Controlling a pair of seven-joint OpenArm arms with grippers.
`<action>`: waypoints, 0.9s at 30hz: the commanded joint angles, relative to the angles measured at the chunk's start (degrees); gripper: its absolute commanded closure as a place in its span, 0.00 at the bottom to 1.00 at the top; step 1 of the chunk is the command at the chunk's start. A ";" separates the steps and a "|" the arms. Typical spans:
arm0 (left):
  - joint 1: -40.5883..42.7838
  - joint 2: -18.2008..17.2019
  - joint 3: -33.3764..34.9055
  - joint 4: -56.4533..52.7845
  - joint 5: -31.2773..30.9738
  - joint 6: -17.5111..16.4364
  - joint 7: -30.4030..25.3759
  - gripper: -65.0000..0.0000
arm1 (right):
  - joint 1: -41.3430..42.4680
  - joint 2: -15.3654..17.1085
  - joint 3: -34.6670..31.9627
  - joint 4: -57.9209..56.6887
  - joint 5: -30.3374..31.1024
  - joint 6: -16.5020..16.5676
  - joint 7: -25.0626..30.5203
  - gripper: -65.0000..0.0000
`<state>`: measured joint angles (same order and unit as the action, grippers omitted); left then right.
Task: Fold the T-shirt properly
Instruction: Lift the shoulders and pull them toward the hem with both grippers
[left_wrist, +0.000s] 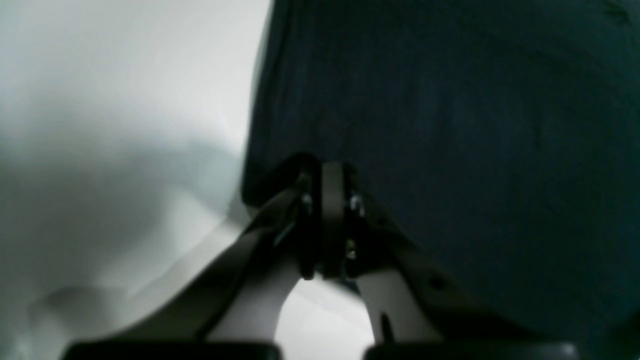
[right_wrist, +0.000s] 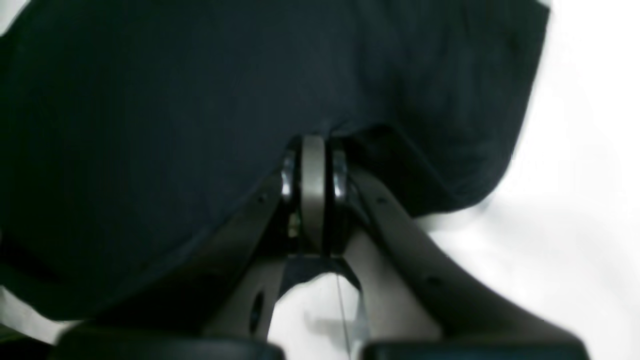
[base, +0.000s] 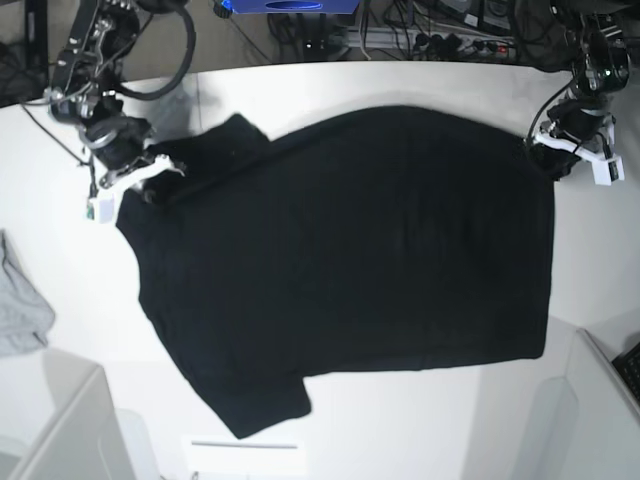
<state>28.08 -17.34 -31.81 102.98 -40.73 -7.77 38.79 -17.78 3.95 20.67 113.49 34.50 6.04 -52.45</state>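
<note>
T-shirt lifted partly off white counter, plain black side up, grey cloth near-left edge, then further back left gripper clamped on far-right corner w/ right gripper clamped on cloth by far-left sleeve.

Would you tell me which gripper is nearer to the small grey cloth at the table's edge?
The right gripper, clamped on the T-shirt at its shoulder, above the grey cloth. The left gripper pinches the hem at the opposite side.
</note>
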 joint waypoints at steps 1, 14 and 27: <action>-0.87 -0.81 -0.32 0.54 0.95 -0.19 -1.29 1.00 | 1.12 0.93 0.30 0.40 0.44 0.07 0.89 1.00; -7.37 -0.81 -0.58 -3.24 4.91 -0.19 2.31 1.00 | 13.78 1.99 -0.23 -14.02 0.44 0.07 0.53 1.00; -13.26 -0.81 -0.67 -4.56 5.08 -0.19 7.24 1.00 | 22.04 2.08 -0.40 -22.37 0.44 0.07 0.62 1.00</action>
<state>15.05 -17.30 -31.94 97.67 -35.38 -7.75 46.87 3.07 5.48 20.23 90.24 34.15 5.89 -53.10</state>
